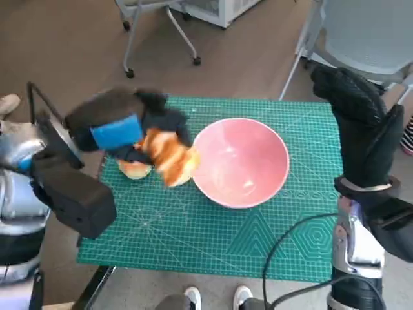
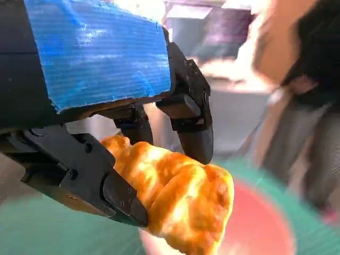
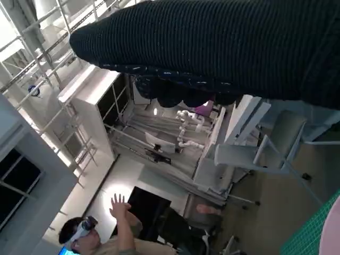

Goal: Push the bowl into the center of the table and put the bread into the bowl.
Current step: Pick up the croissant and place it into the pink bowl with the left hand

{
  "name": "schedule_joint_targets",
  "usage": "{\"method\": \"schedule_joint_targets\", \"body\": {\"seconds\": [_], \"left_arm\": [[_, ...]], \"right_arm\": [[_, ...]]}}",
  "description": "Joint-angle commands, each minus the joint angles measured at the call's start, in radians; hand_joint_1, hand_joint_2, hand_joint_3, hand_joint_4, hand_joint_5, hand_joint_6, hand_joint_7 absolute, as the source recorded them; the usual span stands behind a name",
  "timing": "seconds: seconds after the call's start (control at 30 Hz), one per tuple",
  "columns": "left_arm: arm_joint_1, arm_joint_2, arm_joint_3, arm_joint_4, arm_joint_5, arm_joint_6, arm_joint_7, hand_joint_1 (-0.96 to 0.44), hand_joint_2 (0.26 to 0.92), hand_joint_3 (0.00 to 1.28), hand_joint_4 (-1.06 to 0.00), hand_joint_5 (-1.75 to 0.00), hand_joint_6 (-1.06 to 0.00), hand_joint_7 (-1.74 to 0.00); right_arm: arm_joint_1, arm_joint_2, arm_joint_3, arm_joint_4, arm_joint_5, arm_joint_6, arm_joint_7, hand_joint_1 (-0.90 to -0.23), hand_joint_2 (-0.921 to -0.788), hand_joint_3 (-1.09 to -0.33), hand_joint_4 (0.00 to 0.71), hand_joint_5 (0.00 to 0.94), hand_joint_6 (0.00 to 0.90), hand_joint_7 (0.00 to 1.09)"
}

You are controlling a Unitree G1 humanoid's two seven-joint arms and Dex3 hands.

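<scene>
surface: green cutting mat (image 1: 193, 239) covered the small table, with chairs on the floor beyond.
bowl: pink bowl (image 1: 241, 161) sat near the mat's middle.
left hand: left hand (image 1: 129, 129) gripped the bread (image 1: 171, 158), fingers (image 2: 194, 133) closed around it, just beside the bowl's rim.
second piece: another bread piece (image 1: 134, 169) lay on the mat under that hand.
right hand: right hand (image 1: 361, 123) was raised by the table's edge, fingers extended, holding nothing.

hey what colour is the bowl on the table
The bowl is pink, inside and out. The head view shows it best.
</scene>
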Motion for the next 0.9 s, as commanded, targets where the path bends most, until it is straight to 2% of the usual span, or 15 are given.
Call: {"method": "schedule_joint_targets", "body": {"seconds": [0.03,0.1,0.2,0.27,0.47,0.77,0.9], "left_arm": [[-0.008,-0.016,-0.013,0.023,0.002,-0.014,0.009,0.0,0.913,0.03,-0.75,-1.14,-0.68,-1.08],[-0.009,-0.018,-0.012,0.025,0.003,-0.017,0.008,0.0,0.913,0.03,-0.75,-1.14,-0.68,-1.08],[-0.106,-0.132,-0.087,0.078,0.043,0.008,0.042,0.0,0.913,0.03,-0.75,-1.14,-0.68,-1.08],[-0.134,-0.166,-0.11,0.111,0.064,-0.006,0.061,0.0,0.908,0.03,-0.77,-1.11,-0.68,-1.08],[-0.198,-0.23,-0.16,0.226,0.109,-0.037,0.089,0.0,0.896,0.02,-0.82,-1.06,-0.71,-1.05],[-0.258,-0.295,-0.211,0.412,0.155,-0.105,0.13,0.0,0.907,0.01,-0.8,-1.08,-0.69,-1.06],[-0.285,-0.327,-0.247,0.524,0.199,-0.154,0.176,0.0,0.912,0.01,-0.8,-1.07,-0.68,-1.1]], "right_arm": [[0.012,0.002,0.002,0.015,-0.007,0.002,-0.001,-0.671,-0.921,-0.722,0.173,0.001,0.024,0.57],[0.012,0.002,0.002,0.015,-0.007,0.002,-0.001,-0.671,-0.921,-0.721,0.173,0.001,0.024,0.57],[0.021,0.007,0.005,0.012,-0.007,-0.004,-0.001,-0.677,-0.921,-0.72,0.173,0.001,0.023,0.57],[0.025,0.007,0.005,0.009,-0.006,-0.005,-0.001,-0.681,-0.921,-0.719,0.172,0.0,0.023,0.57],[0.036,0.004,0.003,0.001,-0.004,-0.005,-0.001,-0.68,-0.921,-0.719,0.174,0.001,0.021,0.57],[0.048,0.002,0.0,-0.008,-0.006,-0.006,-0.001,-0.675,-0.921,-0.72,0.178,0.003,0.02,0.57],[0.056,-0.003,-0.004,-0.015,-0.008,-0.007,-0.002,-0.677,-0.921,-0.72,0.18,0.004,0.022,0.58]]}}
